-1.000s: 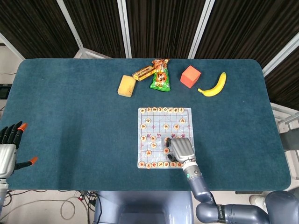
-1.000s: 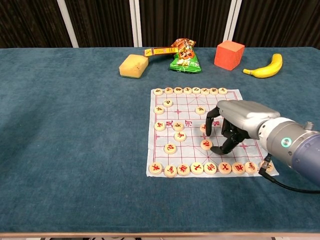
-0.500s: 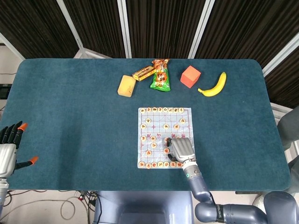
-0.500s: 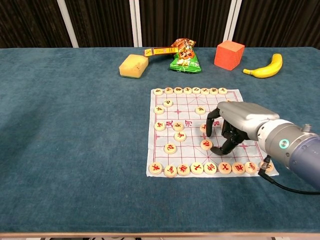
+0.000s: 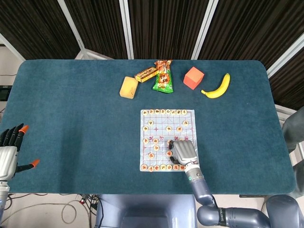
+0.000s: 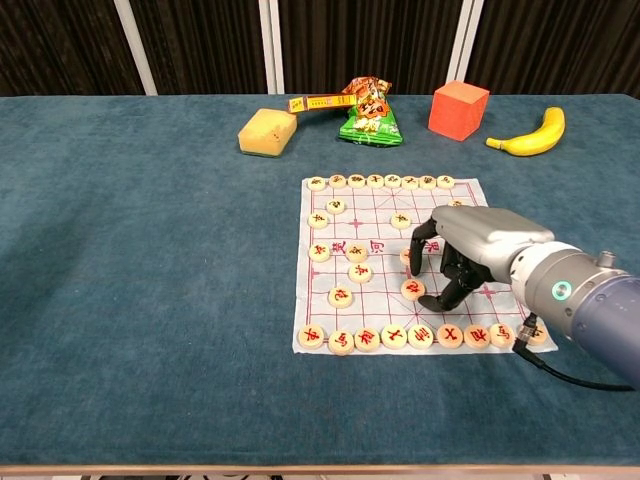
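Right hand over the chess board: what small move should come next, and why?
Probably close the fingers on the piece. The right hand arches over the board, fingertips beside that piece, and it is not clearly gripped yet.

Head view: high up, looking almost straight down on the whole bench (image 5: 71, 118), far enough to catch all edges, dark curtains behind and floor cables below. Chest view: lower, at front edge, facing forward across the bench (image 6: 150, 300) at a shallow angle, nearer. Both share the chess board (image 5: 166, 124) (image 6: 380, 215), banana (image 5: 217, 88) (image 6: 528, 133), red cube (image 5: 193, 77) (image 6: 459, 109), sponge (image 5: 128, 87) (image 6: 267, 132), snack bag (image 5: 163, 79) (image 6: 371, 120).
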Robot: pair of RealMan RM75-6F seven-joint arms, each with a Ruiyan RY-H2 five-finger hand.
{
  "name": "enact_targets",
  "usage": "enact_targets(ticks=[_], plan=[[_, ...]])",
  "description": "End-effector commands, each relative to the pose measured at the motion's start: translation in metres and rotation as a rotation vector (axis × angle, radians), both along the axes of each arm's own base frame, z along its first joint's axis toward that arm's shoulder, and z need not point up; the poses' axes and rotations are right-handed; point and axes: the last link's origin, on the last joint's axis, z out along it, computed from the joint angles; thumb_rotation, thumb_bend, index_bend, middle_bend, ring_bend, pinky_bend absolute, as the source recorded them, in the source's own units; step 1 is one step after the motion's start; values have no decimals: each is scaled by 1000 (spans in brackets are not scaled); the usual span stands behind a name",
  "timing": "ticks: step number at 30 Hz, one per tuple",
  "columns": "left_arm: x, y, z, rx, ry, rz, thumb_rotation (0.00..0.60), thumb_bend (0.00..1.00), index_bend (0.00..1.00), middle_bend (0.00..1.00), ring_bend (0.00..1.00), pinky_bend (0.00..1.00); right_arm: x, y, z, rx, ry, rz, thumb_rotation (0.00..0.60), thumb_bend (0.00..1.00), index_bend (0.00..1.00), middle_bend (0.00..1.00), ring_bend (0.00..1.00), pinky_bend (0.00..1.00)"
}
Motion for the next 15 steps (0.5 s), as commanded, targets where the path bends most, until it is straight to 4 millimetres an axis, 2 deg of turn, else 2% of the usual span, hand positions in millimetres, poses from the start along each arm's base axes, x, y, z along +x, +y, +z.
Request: enact_targets(ticks=[1,15], plan=[[0,0,0,-1,-1,1,600,0,0,0,0,0,0,1,-1,2,-1,2,600,377,461,1000,1000,813],[-1,1,0,2,-10,7,600,0,0,0,0,0,1,0,-5,-14,-4,6,600,463,560,1000,1000,813]])
